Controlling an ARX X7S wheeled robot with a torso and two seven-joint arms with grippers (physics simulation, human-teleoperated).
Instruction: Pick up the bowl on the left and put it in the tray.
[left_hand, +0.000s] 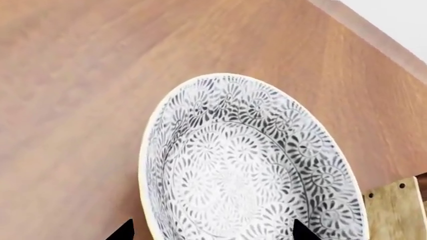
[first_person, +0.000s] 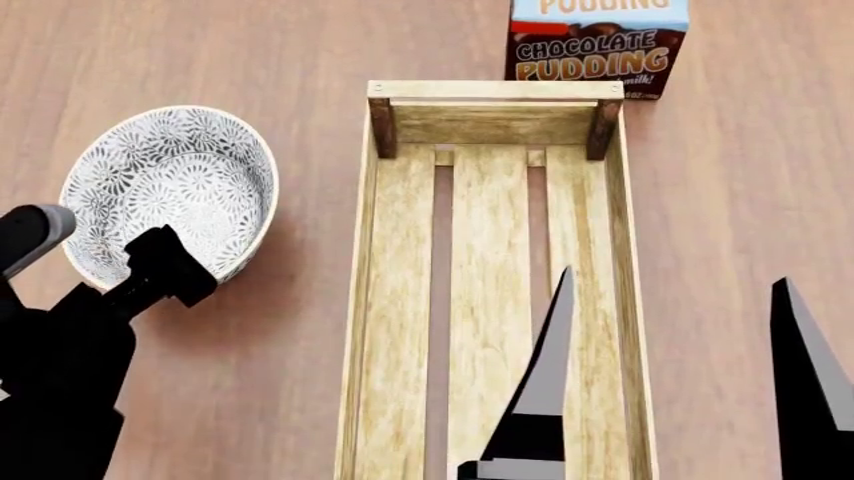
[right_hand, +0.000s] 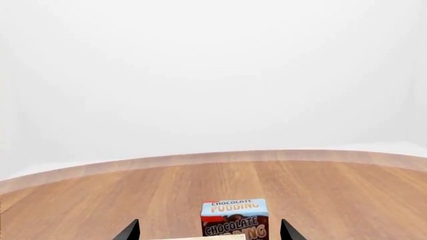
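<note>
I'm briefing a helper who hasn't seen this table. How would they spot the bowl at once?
Find the long wooden tray in the middle of the table. The bowl sits just to its left, by the left gripper. It is the only round thing, white with grey-black flowers, unlike the square pudding box.

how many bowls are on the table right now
1. The bowl sits on the wooden table left of the tray, with the left gripper over its near rim. No other bowl shows in any view.
</note>
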